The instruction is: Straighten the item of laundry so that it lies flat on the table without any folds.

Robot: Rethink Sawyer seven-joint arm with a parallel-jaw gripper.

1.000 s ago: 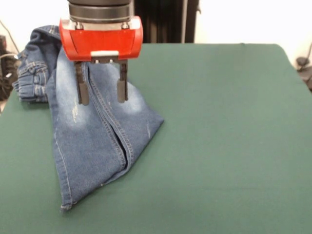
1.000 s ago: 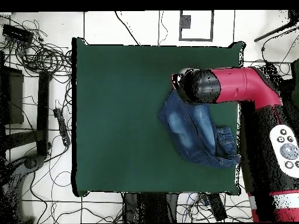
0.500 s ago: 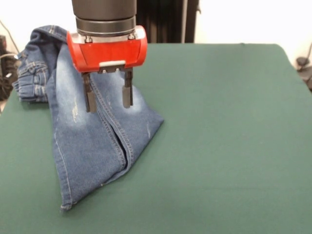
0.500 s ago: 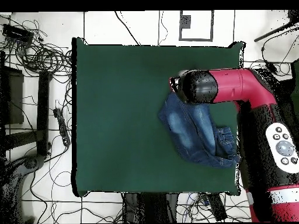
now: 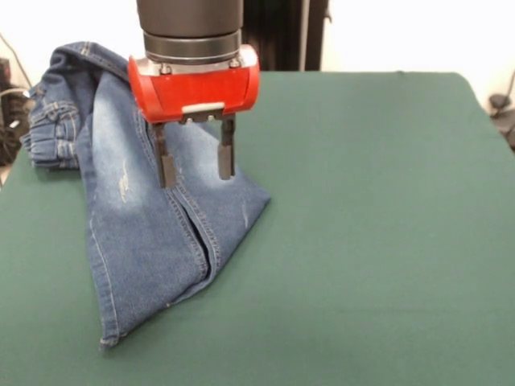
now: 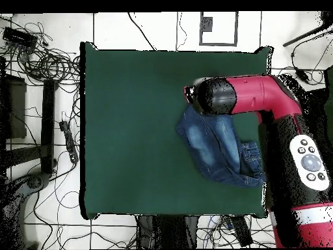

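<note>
The blue denim jeans point(image 5: 153, 217) lie folded lengthwise on the dark green table point(image 5: 362, 225), legs stacked and running toward the front left, with the bunched waistband at the far left edge. My gripper point(image 5: 195, 167) hangs open and empty high above the lower-leg end of the jeans, both fingers pointing down. In the overhead view the jeans point(image 6: 211, 146) lie at the table's right side and the arm's head point(image 6: 218, 96) covers their upper end, hiding the gripper.
The waistband end point(image 5: 52, 121) reaches the table's left edge in the front view. Cables and stands point(image 6: 39, 97) lie on the floor beside the table point(image 6: 136, 130) in the overhead view. The arm's body point(image 6: 306, 163) runs along the table's right edge.
My gripper has moved to the right and a little lower over the jeans, still open. The jeans have not moved.
</note>
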